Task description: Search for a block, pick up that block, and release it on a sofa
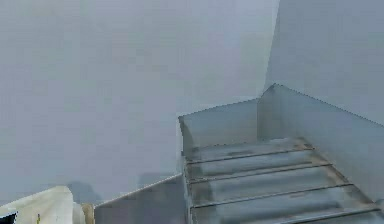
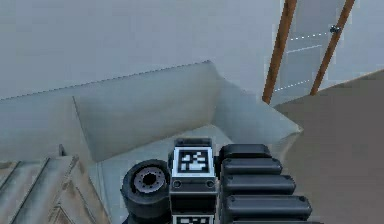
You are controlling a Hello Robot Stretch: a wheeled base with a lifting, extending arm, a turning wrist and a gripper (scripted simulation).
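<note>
In the arm side view, wooden slats [image 2: 40, 190] lie low down, to the left of the jaws. A big pale grey sofa [image 2: 150, 100] with a back and arms stands behind the jaws and spreads out to both sides of them. The jaws sit at the bottom, near the middle, as a dark round lump. Their tips are hard to make out, so I cannot tell what state the jaws are in or whether they hold anything. Just right of the jaws is a white square [image 2: 196, 162] with black marks, and then the dark arm [image 2: 255, 185]. Up and to the right of the jaws is a door [image 2: 310, 50] above brown floor [image 2: 345, 130].

In the forward view, a small whitish thing [image 1: 40, 205] sits in the bottom left corner. Then comes a plain grey wall [image 1: 110, 80], then grey slats [image 1: 260, 175].

I cannot tell where the block is.
</note>
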